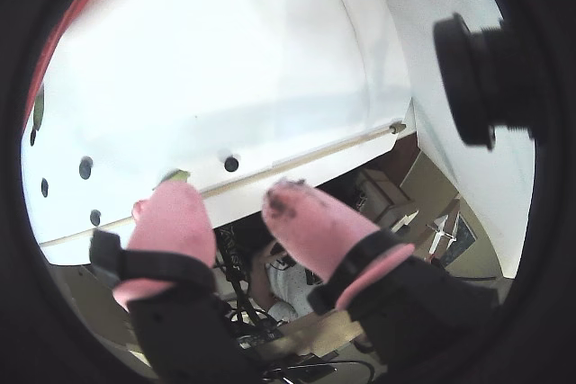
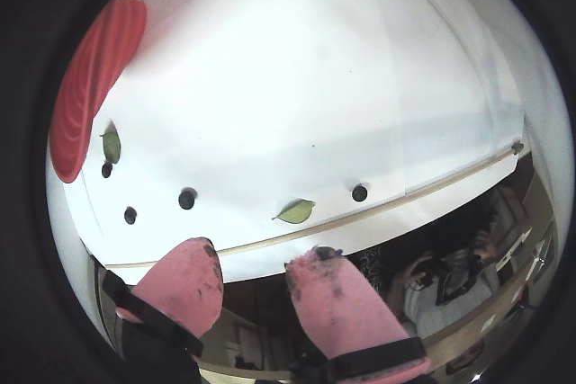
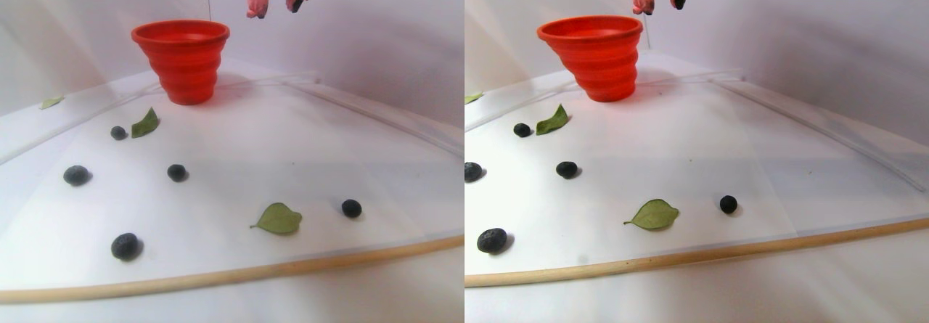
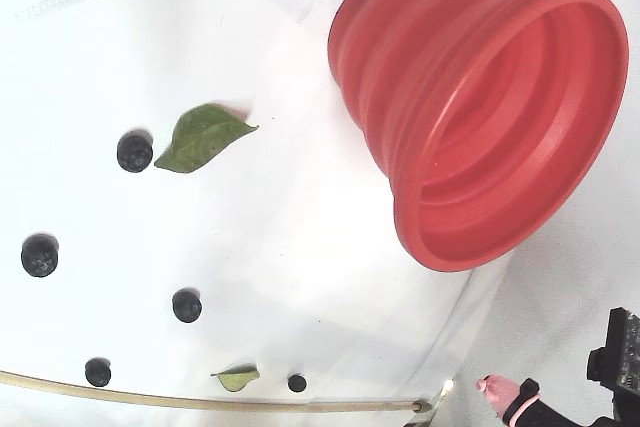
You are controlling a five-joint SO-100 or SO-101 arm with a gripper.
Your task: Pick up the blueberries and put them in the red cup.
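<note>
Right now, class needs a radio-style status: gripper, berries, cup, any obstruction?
Gripper open, empty, raised off table. Five blueberries loose on sheet; red cup upright. Two green leaves among berries.

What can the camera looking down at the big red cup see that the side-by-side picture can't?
Only the fixed view looks into the red cup, and no berries show inside. It catches just one pink fingertip at its bottom edge.

Only the stereo pair view shows the cup standing upright with its stepped walls, and the tool hanging open high above, behind the rim, holding nothing.

Both show five blueberries lying on the white table, two green leaves among them, and the wooden strip along the near edge.
</note>
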